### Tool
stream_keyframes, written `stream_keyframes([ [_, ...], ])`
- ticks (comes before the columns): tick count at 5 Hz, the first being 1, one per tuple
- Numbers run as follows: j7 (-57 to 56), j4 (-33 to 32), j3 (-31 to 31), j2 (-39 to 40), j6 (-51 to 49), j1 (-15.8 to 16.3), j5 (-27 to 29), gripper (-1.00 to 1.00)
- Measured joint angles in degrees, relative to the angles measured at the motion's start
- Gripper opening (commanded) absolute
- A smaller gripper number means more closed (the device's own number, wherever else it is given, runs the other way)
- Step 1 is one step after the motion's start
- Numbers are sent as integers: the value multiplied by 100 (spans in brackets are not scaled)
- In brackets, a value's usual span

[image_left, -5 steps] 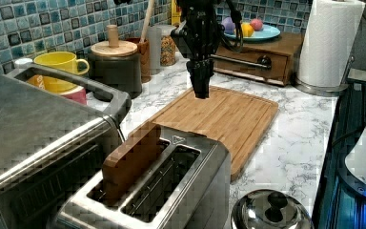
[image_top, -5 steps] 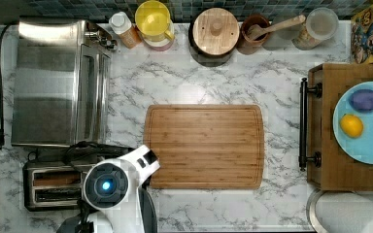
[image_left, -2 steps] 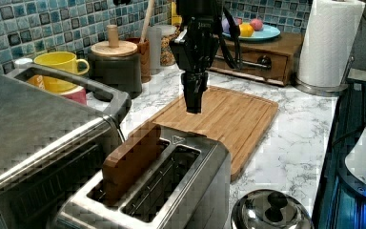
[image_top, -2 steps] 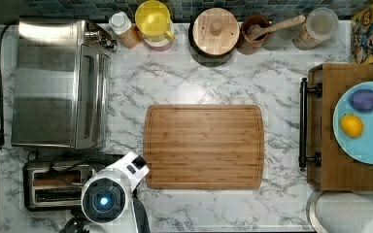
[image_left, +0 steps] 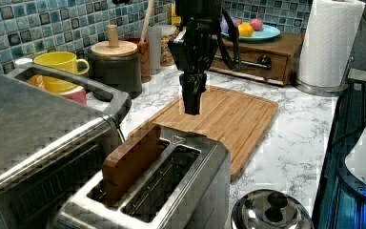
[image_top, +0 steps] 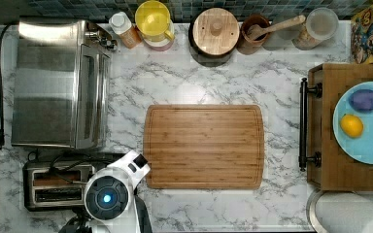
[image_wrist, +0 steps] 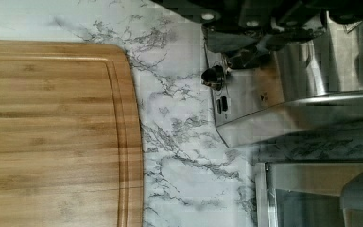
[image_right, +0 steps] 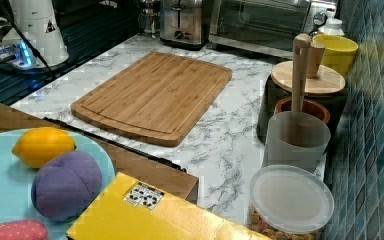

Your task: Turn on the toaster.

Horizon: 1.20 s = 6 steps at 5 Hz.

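Observation:
The toaster (image_top: 53,187) is a small steel box at the top view's lower left, with a brown slice (image_left: 131,160) standing in one of its two slots. My arm's white wrist (image_top: 108,196) covers its end nearest the board. In the left view my gripper (image_left: 192,104) points straight down, shut and holding nothing. It hangs just beyond the toaster's (image_left: 171,186) far end, over the near corner of the cutting board (image_left: 219,114). The wrist view shows the toaster's end face (image_wrist: 264,99) with a dark knob (image_wrist: 213,77) close by. The right view has the toaster (image_right: 182,22) at the far end of the counter.
A large silver toaster oven (image_top: 58,82) sits right beside the toaster. Mugs, a lidded pot (image_top: 216,31) and jars line the back wall. A wooden tray (image_top: 323,170) carries a blue plate of fruit. A paper towel roll (image_left: 331,43) and a steel lid (image_left: 271,212) stand by the counter's edge.
My gripper has come down and drawn closer to the toaster's end, sliding toward the top view's lower left. Nothing else moved.

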Motion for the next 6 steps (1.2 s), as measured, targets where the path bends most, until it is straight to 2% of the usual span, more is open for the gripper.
stream_keyframes([
  [1,0,0,-11,158,-31,28,134,-100],
  [2,-55,0,10,277,-59,111,551,-100],
  [3,-76,0,138,351,-45,123,582,-100],
  [6,64,0,401,371,199,101,-21,-100],
])
